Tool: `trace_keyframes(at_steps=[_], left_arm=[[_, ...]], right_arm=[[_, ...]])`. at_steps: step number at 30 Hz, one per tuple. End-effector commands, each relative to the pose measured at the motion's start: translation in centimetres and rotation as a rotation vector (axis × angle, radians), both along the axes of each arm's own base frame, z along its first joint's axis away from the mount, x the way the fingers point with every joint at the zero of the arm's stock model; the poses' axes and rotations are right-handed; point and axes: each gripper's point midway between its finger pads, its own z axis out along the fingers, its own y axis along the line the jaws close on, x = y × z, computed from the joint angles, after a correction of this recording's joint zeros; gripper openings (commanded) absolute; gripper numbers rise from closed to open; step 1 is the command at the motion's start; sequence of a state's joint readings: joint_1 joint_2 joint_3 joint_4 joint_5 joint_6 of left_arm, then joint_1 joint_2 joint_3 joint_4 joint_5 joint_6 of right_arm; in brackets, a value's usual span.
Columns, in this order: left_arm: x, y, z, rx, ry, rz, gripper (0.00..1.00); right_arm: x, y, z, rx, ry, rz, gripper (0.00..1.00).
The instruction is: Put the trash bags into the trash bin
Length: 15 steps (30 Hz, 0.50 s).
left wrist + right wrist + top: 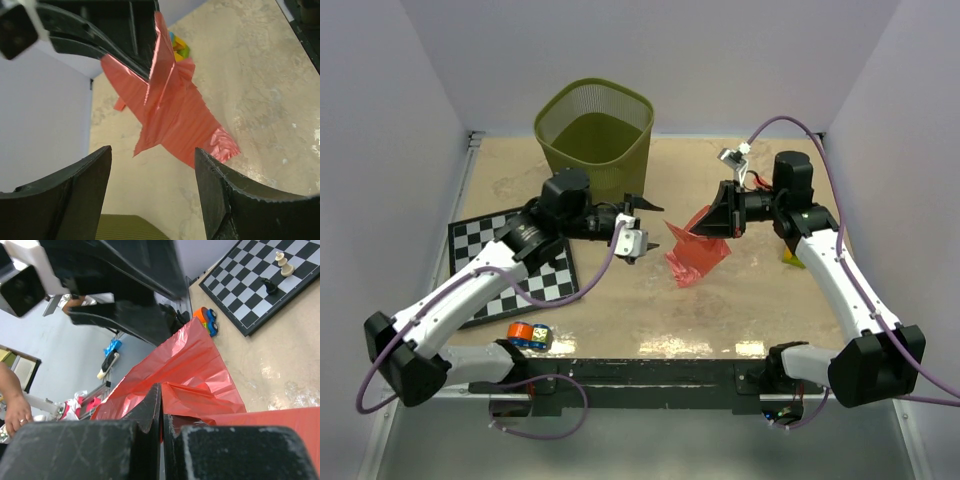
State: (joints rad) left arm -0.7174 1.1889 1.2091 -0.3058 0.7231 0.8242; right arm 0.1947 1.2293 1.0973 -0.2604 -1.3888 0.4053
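The trash bag (697, 256) is a crinkly red film sheet hanging from my right gripper (703, 228), with its lower end clear of the table. In the right wrist view my right gripper (161, 396) is shut on the bag's (197, 365) upper fold. My left gripper (651, 226) is open and empty, just left of the bag and pointing at it. In the left wrist view the bag (172, 110) hangs ahead of my left gripper (152, 167), clear of it. The olive-green mesh trash bin (595, 135) stands upright at the back, behind my left gripper; its rim (127, 227) shows in the left wrist view.
A chessboard (515, 265) lies at the left under my left arm, with two chess pieces (280, 267) on it. A small toy car (528, 336) sits near the front edge. Yellow and green blocks (792, 259) lie beside my right arm.
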Motion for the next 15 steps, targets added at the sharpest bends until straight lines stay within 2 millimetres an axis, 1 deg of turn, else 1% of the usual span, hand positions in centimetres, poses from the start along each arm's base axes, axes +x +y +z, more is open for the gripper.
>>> trace_keyframes(at_steps=[1, 5, 9, 13, 14, 15], left_arm=[[-0.7, -1.9, 1.2, -0.031, -0.069, -0.132, 0.70], [0.0, -2.8, 1.1, -0.041, -0.062, -0.141, 0.67], [0.3, -3.2, 1.2, -0.054, -0.040, -0.140, 0.57], [0.2, -3.5, 1.5, -0.066, -0.017, -0.146, 0.38], [0.2, -3.5, 1.3, -0.062, -0.010, -0.148, 0.28], [0.2, -3.6, 1.2, -0.058, -0.008, -0.150, 0.21]], right_arm=[[-1.1, -0.3, 1.2, 0.024, -0.078, 0.026, 0.00], [-1.4, -0.4, 0.8, 0.017, -0.082, 0.016, 0.00], [-1.6, -0.5, 0.7, 0.010, -0.100, 0.002, 0.00], [-1.7, -0.6, 0.4, 0.006, -0.104, -0.006, 0.00], [-1.6, -0.5, 0.3, 0.005, -0.099, -0.006, 0.00], [-1.6, -0.5, 0.3, 0.005, -0.098, -0.006, 0.00]])
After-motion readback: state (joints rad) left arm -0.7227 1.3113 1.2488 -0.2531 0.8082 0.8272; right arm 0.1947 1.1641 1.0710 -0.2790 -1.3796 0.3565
